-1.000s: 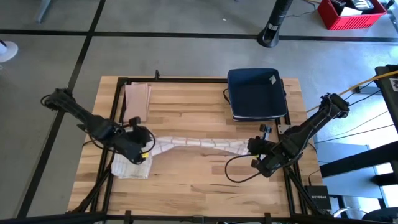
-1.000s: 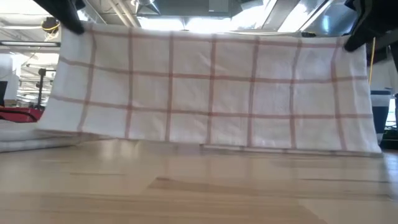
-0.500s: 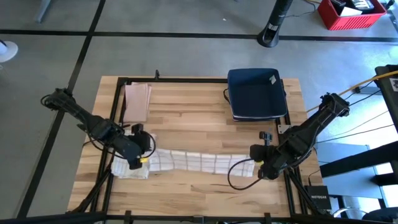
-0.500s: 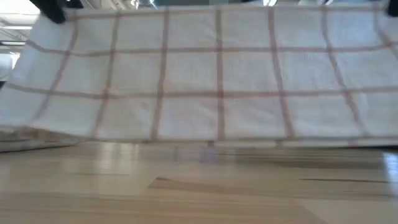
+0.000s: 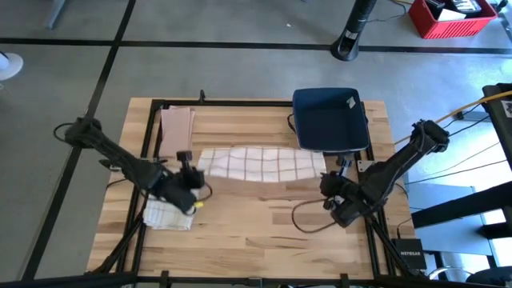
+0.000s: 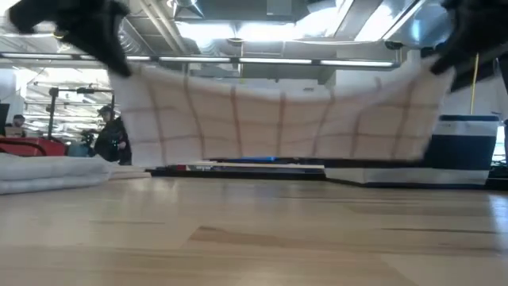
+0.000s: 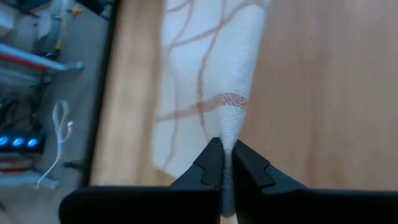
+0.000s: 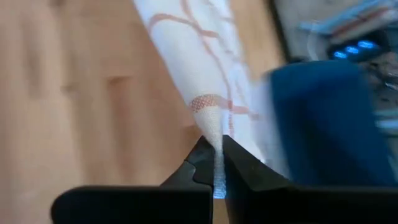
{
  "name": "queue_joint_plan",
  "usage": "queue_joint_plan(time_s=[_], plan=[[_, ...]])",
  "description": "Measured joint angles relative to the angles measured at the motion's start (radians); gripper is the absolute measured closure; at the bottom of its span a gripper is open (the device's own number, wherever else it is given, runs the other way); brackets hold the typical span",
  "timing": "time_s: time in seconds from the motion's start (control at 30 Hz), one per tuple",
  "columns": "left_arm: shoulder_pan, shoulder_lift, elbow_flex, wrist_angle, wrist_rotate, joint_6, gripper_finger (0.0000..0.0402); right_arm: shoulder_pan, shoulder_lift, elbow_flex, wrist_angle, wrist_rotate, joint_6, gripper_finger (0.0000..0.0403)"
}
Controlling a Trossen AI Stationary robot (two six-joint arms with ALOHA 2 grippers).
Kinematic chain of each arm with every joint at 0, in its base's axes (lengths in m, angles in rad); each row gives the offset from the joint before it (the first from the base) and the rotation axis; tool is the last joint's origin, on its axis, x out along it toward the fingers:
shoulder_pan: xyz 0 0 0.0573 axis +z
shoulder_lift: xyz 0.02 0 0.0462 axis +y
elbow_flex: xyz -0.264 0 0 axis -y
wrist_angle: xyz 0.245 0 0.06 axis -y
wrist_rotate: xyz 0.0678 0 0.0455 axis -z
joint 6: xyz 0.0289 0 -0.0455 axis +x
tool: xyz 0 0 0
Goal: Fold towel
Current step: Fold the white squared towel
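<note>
towel (image 5: 260, 164), white with red checks, hangs stretched above the table (image 5: 264, 216) just before the blue bin (image 5: 330, 120), its left corner pinched tight in the left gripper (image 7: 224, 163) and its right corner clamped in the right gripper (image 8: 214, 163).

A: What colours does the towel (image 5: 260, 164) have?
B: It is white, crossed by a check of thin reddish-brown lines.
A: And around it?
B: The table (image 5: 256, 220) is pale blond wood. A dark navy tray (image 5: 330, 120) sits on it. Both arms are black. A red crate (image 5: 452, 18) stands on the grey floor.
</note>
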Motion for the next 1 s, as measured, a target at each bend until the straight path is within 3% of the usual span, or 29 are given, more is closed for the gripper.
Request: queue_joint_plan(time_s=[0.13, 0.27, 0.43, 0.57, 0.67, 0.87, 0.93, 1.0], plan=[[-0.118, 0.108, -0.073, 0.110, 0.041, -0.112, 0.0398, 0.081, 0.018, -0.139, 0.245, -0.115, 0.009, 0.0391], [-0.199, 0.236, -0.111, 0.279, 0.174, -0.165, 0.0397, 0.142, 0.056, -0.258, 0.469, -0.294, 0.049, 0.0386], [-0.233, 0.368, -0.116, 0.452, 0.317, -0.185, 0.0397, 0.156, 0.105, -0.312, 0.610, -0.494, 0.093, 0.0376], [-0.225, 0.422, -0.116, 0.525, 0.375, -0.189, 0.0384, 0.155, 0.124, -0.313, 0.642, -0.524, 0.115, 0.0356], [-0.208, 0.422, -0.114, 0.535, 0.434, -0.212, 0.0348, 0.155, 0.124, -0.298, 0.631, -0.577, 0.117, 0.0325], [-0.162, 0.349, -0.055, 0.495, 0.742, -0.220, 0.0268, 0.126, 0.117, -0.161, 0.490, -0.797, 0.119, 0.0257], [-0.139, 0.303, -0.027, 0.471, 0.789, -0.230, 0.0252, 0.106, 0.117, -0.103, 0.417, -0.789, 0.113, 0.0243], [-0.115, 0.257, -0.019, 0.470, 0.762, -0.222, 0.0244, 0.089, 0.116, -0.067, 0.379, -0.702, 0.095, 0.0234]])
